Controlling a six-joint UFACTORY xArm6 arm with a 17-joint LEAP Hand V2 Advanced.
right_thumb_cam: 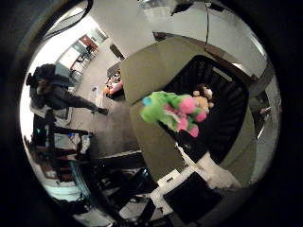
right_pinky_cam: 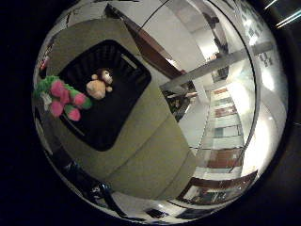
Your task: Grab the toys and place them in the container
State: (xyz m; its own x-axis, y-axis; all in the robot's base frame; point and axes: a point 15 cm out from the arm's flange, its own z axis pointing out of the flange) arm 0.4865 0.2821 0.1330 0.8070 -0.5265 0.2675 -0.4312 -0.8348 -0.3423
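Green-pink plush toy (right_thumb_cam: 173, 111) above black container (right_pinky_cam: 127, 101); robot hand (right_thumb_cam: 199, 172) grip unclear; monkey toy (right_pinky_cam: 99, 84) inside.

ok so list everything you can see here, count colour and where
crate: one, black, slatted walls, on the sofa
sofa: one, olive-tan, under the crate
monkey: one, tan and brown, lying on the crate floor
plush: one, green and pink with a teal tip, over the crate's edge, nearer the palm than the monkey; whether it is held or falling cannot be told
toy pile: several, pink and orange, on the floor beyond the sofa
shelves: one run, brown and white, along the far wall
hand: white and black parts reaching in below the plush; finger pose not readable
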